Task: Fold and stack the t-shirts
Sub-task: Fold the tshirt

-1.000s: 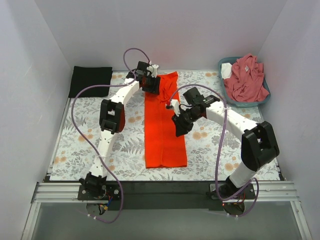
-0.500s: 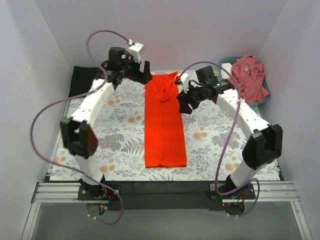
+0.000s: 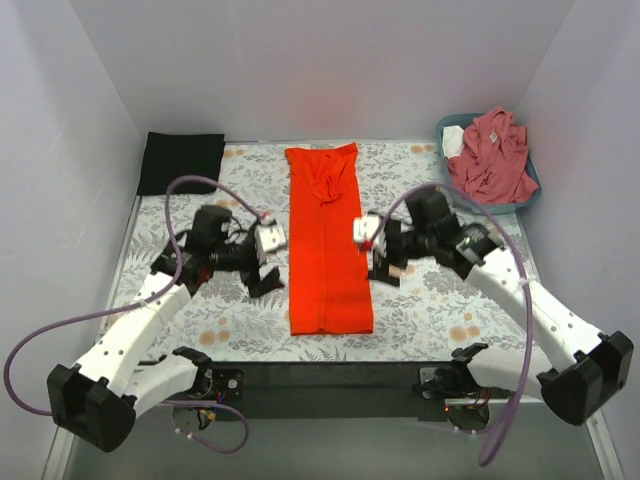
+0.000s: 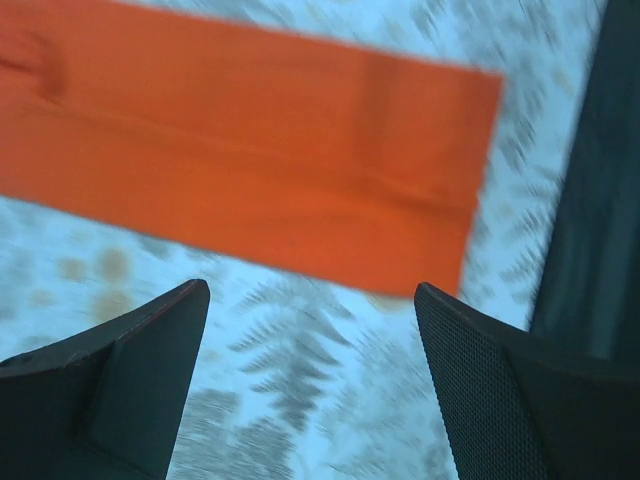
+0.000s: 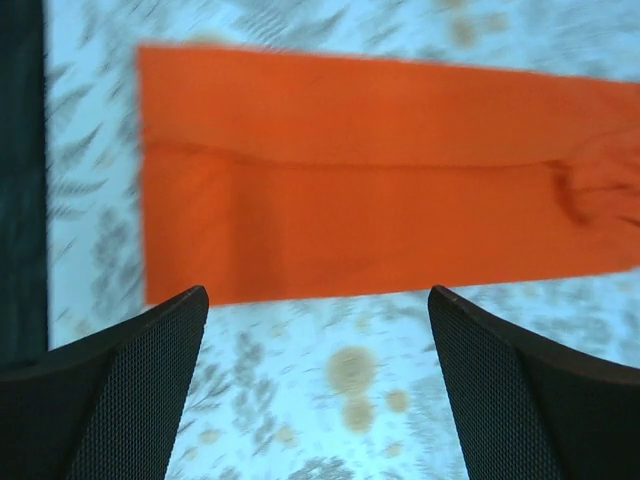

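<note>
An orange-red t-shirt (image 3: pixel 328 240) lies on the floral cloth, folded into a long narrow strip running from far to near. My left gripper (image 3: pixel 268 277) hovers open just left of the strip's near half, holding nothing; its wrist view shows the strip's near end (image 4: pixel 260 190) beyond the spread fingers (image 4: pixel 140 370). On the other side my right gripper (image 3: pixel 386 263) stands open and empty, with the strip (image 5: pixel 380 170) ahead of its fingers (image 5: pixel 520 390). A black folded t-shirt (image 3: pixel 180 162) rests at the far left corner. A dusty-pink t-shirt (image 3: pixel 492 152) is heaped in the basket.
The blue-grey basket (image 3: pixel 533 192) stands at the far right corner. The floral table covering (image 3: pixel 430 300) ends at a black rail (image 3: pixel 330 375) along the near edge, which also shows in the wrist views as a dark band (image 4: pixel 600 200). White walls close in three sides.
Both arms swung back from the shirt's far end towards the near half of the table, rising beside the strip. Both grippers opened. The shirt's far end still lies crumpled.
</note>
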You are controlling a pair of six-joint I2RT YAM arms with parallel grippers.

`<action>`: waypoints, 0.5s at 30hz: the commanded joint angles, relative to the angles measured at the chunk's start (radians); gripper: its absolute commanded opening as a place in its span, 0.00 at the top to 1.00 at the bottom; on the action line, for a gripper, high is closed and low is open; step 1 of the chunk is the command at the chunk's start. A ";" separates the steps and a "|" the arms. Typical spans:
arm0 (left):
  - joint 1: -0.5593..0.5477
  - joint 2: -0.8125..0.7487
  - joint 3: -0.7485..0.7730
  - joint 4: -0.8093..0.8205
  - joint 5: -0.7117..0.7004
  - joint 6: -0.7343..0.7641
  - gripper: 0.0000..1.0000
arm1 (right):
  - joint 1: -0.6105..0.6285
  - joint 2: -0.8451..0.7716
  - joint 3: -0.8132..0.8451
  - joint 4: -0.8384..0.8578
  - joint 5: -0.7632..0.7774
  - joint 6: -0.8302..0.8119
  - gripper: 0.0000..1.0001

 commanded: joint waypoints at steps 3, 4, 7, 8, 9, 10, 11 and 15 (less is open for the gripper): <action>-0.100 -0.188 -0.275 -0.152 0.123 0.253 0.20 | 0.194 -0.167 -0.361 0.054 0.053 -0.142 0.08; -0.113 -0.203 -0.336 -0.147 0.134 0.299 0.20 | 0.220 -0.179 -0.436 0.108 0.059 -0.142 0.10; -0.195 -0.242 -0.430 -0.086 0.119 0.311 0.25 | 0.283 -0.209 -0.550 0.221 0.073 -0.153 0.22; -0.216 -0.245 -0.481 -0.007 0.097 0.275 0.28 | 0.294 -0.207 -0.612 0.300 0.078 -0.154 0.25; -0.260 -0.239 -0.498 0.034 0.050 0.256 0.30 | 0.317 -0.203 -0.634 0.330 0.084 -0.162 0.29; -0.281 -0.228 -0.515 0.069 0.030 0.242 0.34 | 0.328 -0.196 -0.654 0.357 0.090 -0.167 0.32; -0.297 -0.211 -0.530 0.115 0.016 0.230 0.37 | 0.337 -0.190 -0.668 0.389 0.088 -0.168 0.34; -0.383 -0.130 -0.549 0.207 -0.041 0.134 0.43 | 0.379 -0.138 -0.715 0.431 0.087 -0.168 0.46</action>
